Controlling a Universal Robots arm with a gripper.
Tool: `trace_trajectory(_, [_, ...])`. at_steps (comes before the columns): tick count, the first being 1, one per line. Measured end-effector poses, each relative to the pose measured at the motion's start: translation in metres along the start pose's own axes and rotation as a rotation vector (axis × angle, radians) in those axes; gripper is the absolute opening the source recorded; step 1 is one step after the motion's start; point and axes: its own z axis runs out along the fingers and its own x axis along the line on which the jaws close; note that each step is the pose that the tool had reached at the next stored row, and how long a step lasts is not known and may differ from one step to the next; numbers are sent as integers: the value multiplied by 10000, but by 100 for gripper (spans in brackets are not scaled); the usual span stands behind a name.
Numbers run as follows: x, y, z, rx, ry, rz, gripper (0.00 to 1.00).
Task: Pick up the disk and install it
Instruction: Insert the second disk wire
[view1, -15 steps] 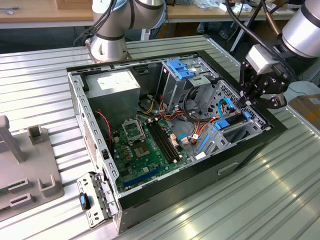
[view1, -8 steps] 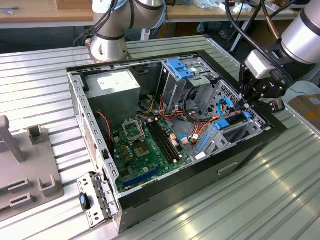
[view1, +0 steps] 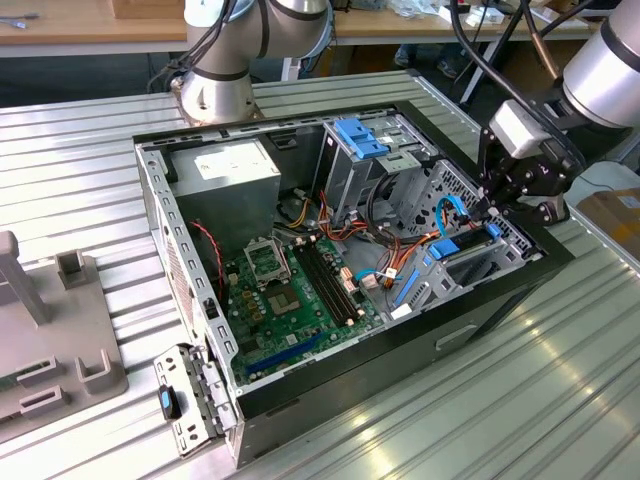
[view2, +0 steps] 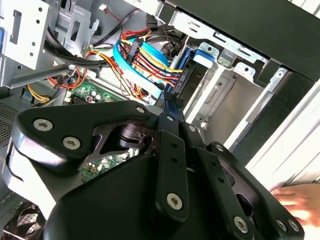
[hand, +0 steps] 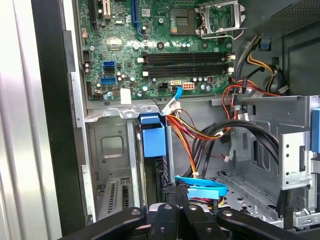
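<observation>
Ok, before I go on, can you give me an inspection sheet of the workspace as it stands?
Surface: ribbed metal table, carrying the open computer case.
Job's things: disk sits edge-up in the drive bay beside the motherboard, blue rail showing.
Clutter: grey fixture blocks at the exterior view's left; a loose metal bracket by the case corner.
End effector: end effector reaches down inside the case, right at the disk's end.
Cables: red, yellow and orange wire bundle and a light-blue flat cable run close by the disk.
Surroundings: a second arm's base behind the case; a person's hand near the case.
</observation>
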Motion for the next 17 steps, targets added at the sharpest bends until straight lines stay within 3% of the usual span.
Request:
trace_trajectory(1, [0,0,-2,-1,-12,2,24])
trace_trajectory(2, [0,0,-2,-1,-15,2,24])
trace_trajectory(3, [0,0,-2,-1,-14,1,30])
trace_trajectory(4, [2,1,4,-25,-301,23,30])
trace_trajectory(5, [4,1,19,-30,-360,27,30])
trace_trajectory(12, [27,9,156,-33,-377,28,30])
trace_trajectory(17, [29,9,161,-33,-377,28,30])
